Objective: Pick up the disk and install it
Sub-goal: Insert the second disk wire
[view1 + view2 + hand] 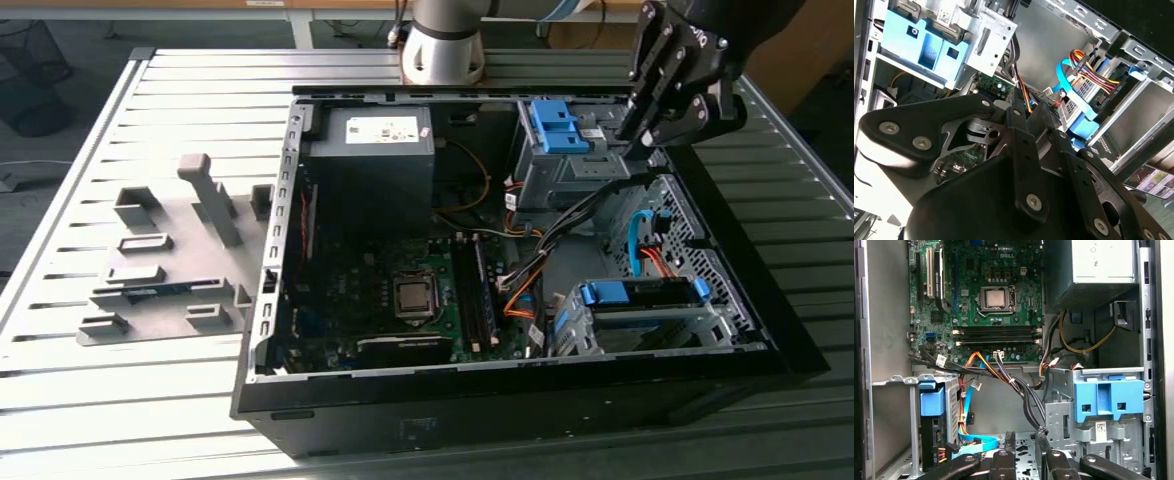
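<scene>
**A:** Claw (1026,462) first, since its black links crowd the edge of the first wrist view. What do you get from it?

**B:** You can tell from the first wrist view that it's slightly open. Nothing shows in its grip. In the exterior view you'll find it (641,140) hanging over the far corner of the open computer case (267,300), on the exterior view's right, just beside the upper drive cage (574,165).

**A:** And what sits in that cage?

**B:** You'll see a blue plastic bracket (558,125) clipped into its top; the first wrist view shows it (1109,399) face on.

**A:** Where's the disk?

**B:** Look at the lower drive cage (727,325), at the near corner on the exterior view's right. The disk (643,296) lies inside it, its blue carrier uppermost. In the first wrist view you see it (931,405) edge on in that cage, with a blue flat cable (966,412) and coloured wires (941,455) running up beside it. It's well apart from the claw.

**A:** Anything else in the case?

**B:** You have the green motherboard (334,290) on the floor, its processor socket (414,295) filled, and the grey power supply (374,130) in the far corner on the exterior view's left. Black and orange cable bundles (534,270) cross between the two cages.

**A:** Outside the case?

**B:** It stands on a slatted metal worktop (134,400). Beside it, on the exterior view's left, you'll find a grey moulded fixture (160,260).
</scene>
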Controlling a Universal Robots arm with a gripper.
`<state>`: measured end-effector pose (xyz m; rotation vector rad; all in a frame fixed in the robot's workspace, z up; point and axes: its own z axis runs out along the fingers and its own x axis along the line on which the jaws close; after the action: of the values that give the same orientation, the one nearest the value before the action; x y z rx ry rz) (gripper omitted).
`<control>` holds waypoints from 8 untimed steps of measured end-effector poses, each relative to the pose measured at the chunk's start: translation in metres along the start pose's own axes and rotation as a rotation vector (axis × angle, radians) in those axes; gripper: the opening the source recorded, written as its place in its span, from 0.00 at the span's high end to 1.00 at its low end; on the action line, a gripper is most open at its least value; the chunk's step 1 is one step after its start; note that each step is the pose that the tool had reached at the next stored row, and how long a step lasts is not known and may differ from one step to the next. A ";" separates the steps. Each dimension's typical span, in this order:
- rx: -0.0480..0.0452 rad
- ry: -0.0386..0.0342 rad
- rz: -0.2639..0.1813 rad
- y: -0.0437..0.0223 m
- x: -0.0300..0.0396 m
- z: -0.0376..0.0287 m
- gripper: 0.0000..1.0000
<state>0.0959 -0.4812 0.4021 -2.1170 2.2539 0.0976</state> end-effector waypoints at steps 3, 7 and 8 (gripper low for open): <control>0.0000 0.0003 0.000 -0.0003 0.0034 -0.0003 0.70; 0.0005 0.0084 0.000 -0.0006 0.0087 -0.0007 0.70; 0.0010 0.0148 0.000 -0.0007 0.0093 -0.0007 0.70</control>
<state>0.0960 -0.4906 0.4021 -2.1242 2.2617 0.0811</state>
